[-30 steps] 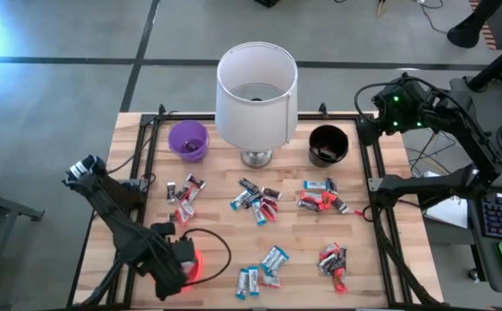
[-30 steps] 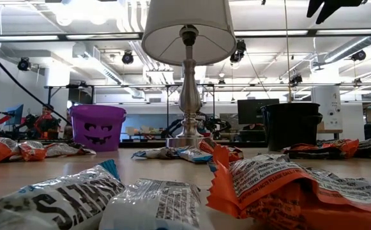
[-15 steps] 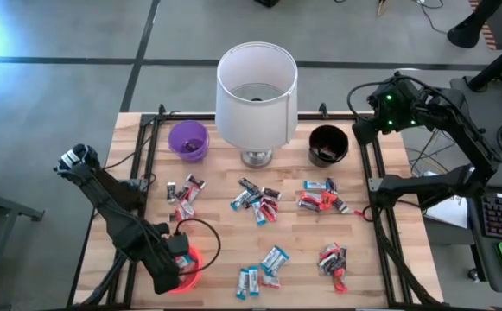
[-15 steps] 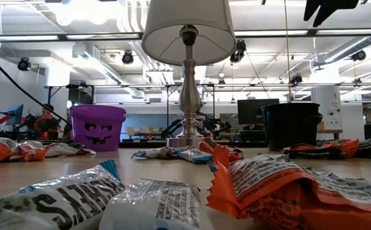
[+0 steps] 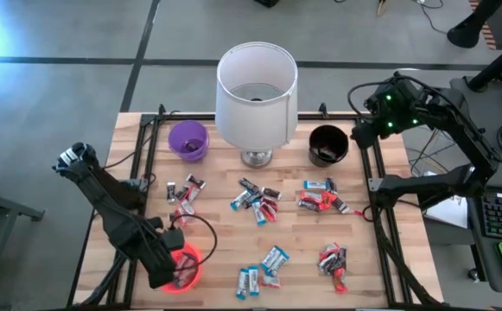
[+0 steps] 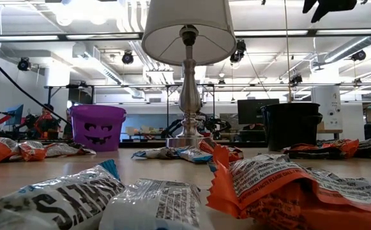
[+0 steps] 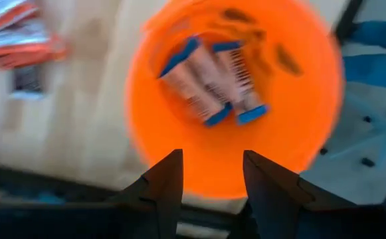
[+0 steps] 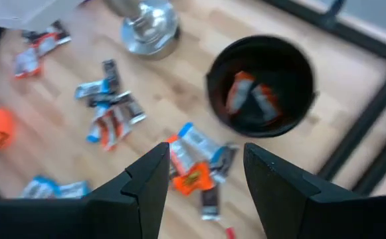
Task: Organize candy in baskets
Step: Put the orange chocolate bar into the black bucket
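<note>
The left tool hangs over the round orange-red plastic bowl at the wooden desk's near left corner, fingers apart and empty; two blue-ended wrapped bars lie inside. The right tool, fingers spread and empty, hovers high beside the black round bowl, which holds orange-wrapped bars. Loose wrapped candy lies scattered across the desk.

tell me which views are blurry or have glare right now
Left wrist view: motion-smeared, the orange basket and the candy in it soft-edged. Right wrist view: mild blur on the black basket. Low view: nearest wrappers out of focus, ceiling lights glaring. High view: sharp, with a bright flare at its upper left corner.
</note>
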